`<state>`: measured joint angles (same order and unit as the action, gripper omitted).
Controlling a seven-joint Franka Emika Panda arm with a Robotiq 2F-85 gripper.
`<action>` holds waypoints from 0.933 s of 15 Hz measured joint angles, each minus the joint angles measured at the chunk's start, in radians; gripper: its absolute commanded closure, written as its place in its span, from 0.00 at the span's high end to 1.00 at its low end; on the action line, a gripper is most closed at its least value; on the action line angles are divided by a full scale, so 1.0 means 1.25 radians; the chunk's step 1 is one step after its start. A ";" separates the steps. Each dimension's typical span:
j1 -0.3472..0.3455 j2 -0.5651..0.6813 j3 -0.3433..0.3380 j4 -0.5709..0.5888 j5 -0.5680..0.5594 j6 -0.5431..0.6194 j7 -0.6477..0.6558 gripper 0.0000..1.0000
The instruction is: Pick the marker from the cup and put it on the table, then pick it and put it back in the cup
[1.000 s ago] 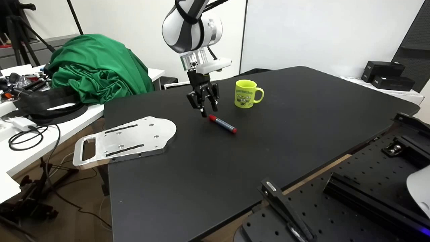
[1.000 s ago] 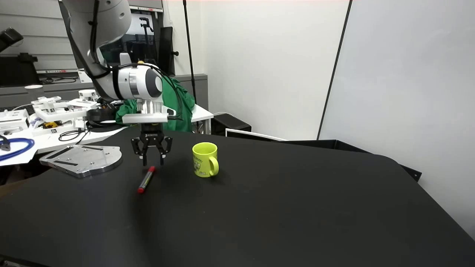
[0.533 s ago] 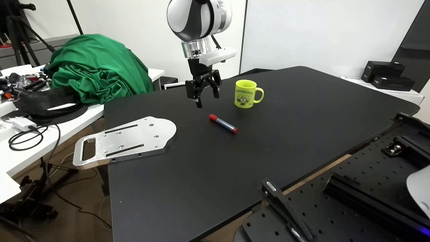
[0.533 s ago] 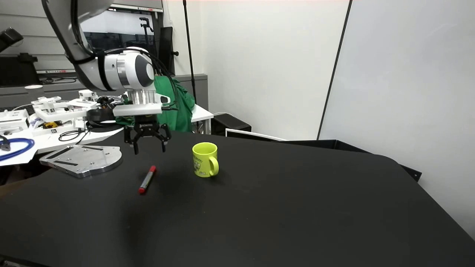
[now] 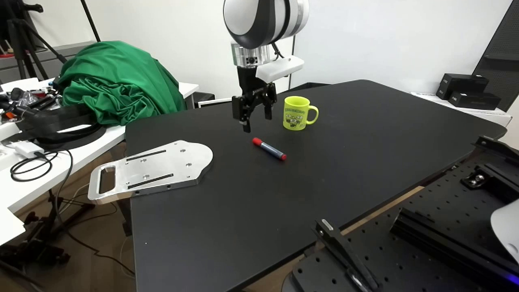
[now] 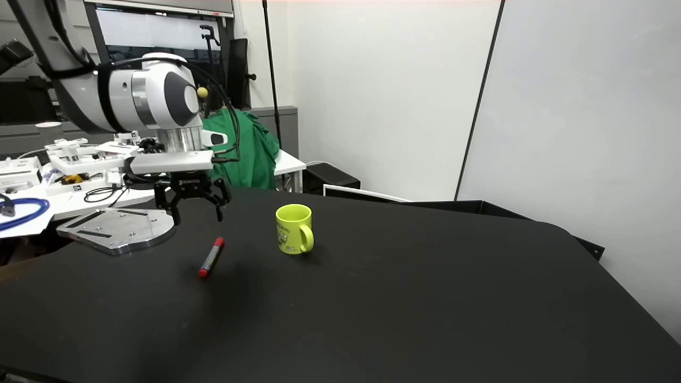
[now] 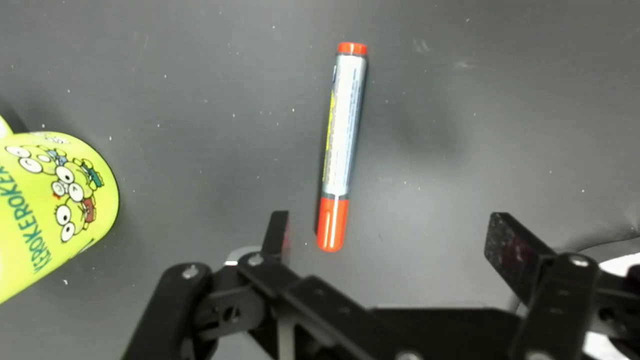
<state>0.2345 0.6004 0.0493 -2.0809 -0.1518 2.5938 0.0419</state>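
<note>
The marker [image 5: 269,149] lies flat on the black table [image 5: 227,227]. It has a grey body and red ends, and shows in full in the wrist view [image 7: 344,125]. The yellow-green cup [image 5: 296,113] stands upright beside it, with its handle turned away from the marker; its printed side shows at the left of the wrist view [image 7: 45,210]. My gripper [image 5: 257,121] is open and empty above the table, in an exterior view [image 6: 198,217] behind the marker. In the wrist view the marker's red cap points toward the gap between the fingers [image 7: 390,235], nearer the left finger.
A silver metal plate [image 5: 156,168] with a handle slot lies on the table edge, on the marker's side away from the cup. A white table with green cloth [image 5: 117,83] stands beyond it. A black perforated base plate [image 5: 405,243] adjoins the table.
My gripper has risen off the table and its fingers have spread wider. It has shifted sideways, clear of the marker's end. The marker has barely moved; the cup stays put.
</note>
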 measured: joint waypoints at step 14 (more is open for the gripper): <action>0.010 -0.036 -0.071 -0.158 -0.018 0.157 0.052 1.00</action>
<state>0.2472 0.5549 -0.0395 -2.2788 -0.1742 2.7896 0.1072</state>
